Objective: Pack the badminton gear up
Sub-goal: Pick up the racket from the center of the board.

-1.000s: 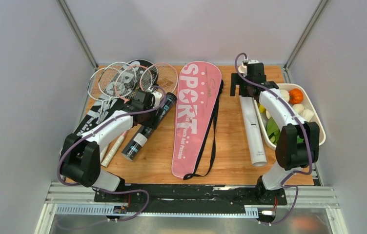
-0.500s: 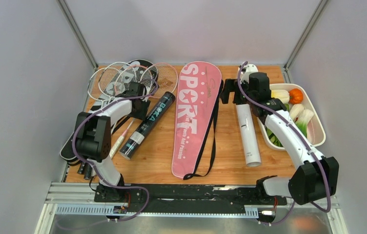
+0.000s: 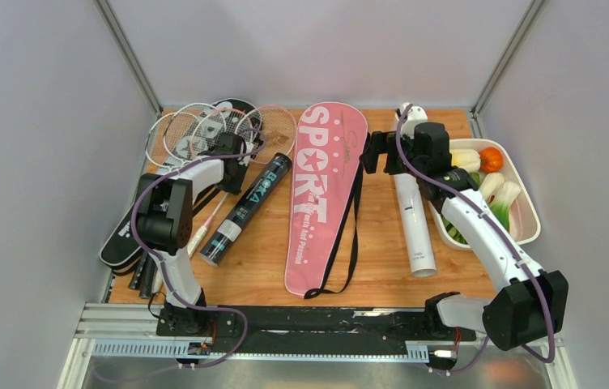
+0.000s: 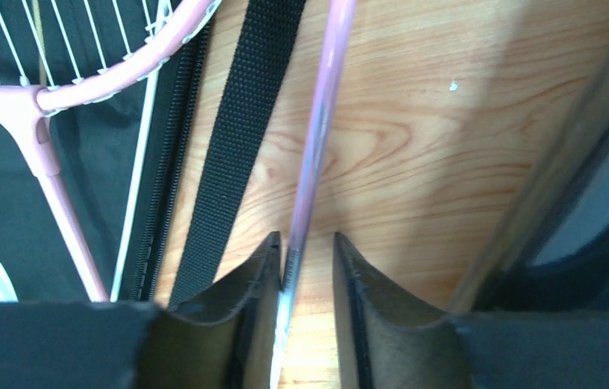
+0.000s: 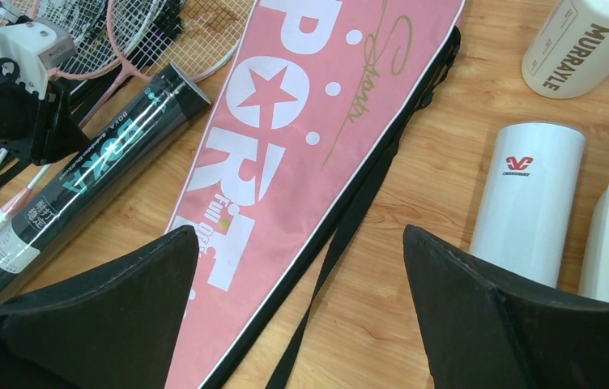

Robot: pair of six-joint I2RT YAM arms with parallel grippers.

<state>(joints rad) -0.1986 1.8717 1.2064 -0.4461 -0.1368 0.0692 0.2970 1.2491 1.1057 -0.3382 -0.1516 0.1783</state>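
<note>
Where the pink racket (image 4: 317,138) lays its thin shaft across the tabletop (image 4: 415,146), my left tool (image 4: 305,243) sits low with its jaws narrowly apart on either side. One touches the shaft and the other shows a gap, so nothing is clamped. My left arm reaches to the far left, beside the black tube (image 3: 246,198). My right arm stretches forward, its tool (image 5: 300,231) spread wide and empty above the pink bag (image 5: 285,121) and white tube (image 5: 528,194).
</note>
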